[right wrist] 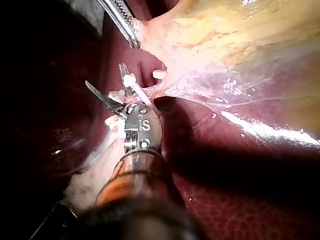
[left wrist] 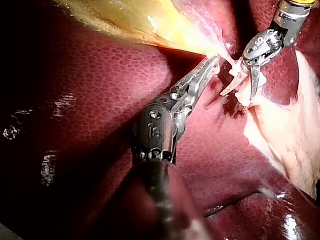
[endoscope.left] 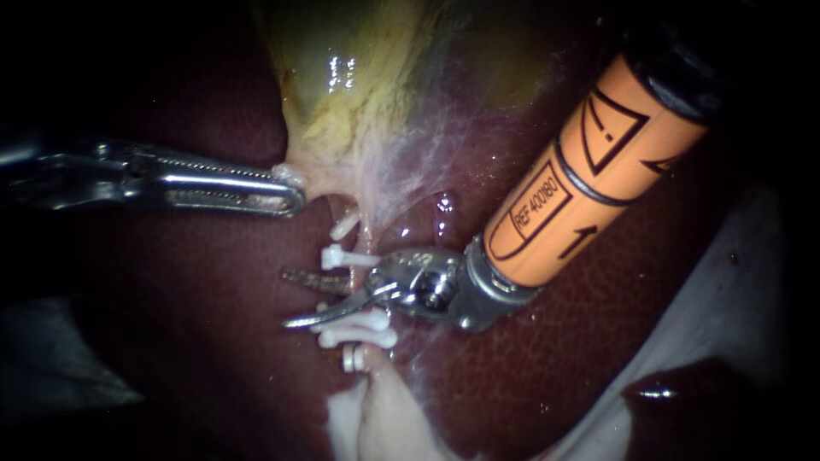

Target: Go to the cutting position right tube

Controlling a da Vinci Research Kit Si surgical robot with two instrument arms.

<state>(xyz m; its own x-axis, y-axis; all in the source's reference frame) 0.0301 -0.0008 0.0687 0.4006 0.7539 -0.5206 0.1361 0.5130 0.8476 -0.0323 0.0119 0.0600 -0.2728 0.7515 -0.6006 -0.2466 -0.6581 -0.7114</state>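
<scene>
My left instrument (endoscope.left: 293, 198) comes in from the left, its jaws shut on the lower edge of the yellowish gallbladder (endoscope.left: 359, 94); the left wrist view shows the same hold (left wrist: 212, 62). Below that, a thin pale tube (endoscope.left: 366, 248) runs down with white clips (endoscope.left: 340, 256) above and further clips (endoscope.left: 359, 331) below. My right instrument (endoscope.left: 286, 299), on an orange shaft (endoscope.left: 581, 179), has two blades spread open. The blades lie across the tube's stretch between the upper and lower clips. In the right wrist view the open blades (right wrist: 103, 74) reach past a clip (right wrist: 130, 80).
Dark red liver (endoscope.left: 213, 341) lies under and around everything. Pale fatty tissue (endoscope.left: 384, 418) sits below the clips. A white sheet (endoscope.left: 735, 290) borders the liver on the right, with another dark, glossy part of the liver near it.
</scene>
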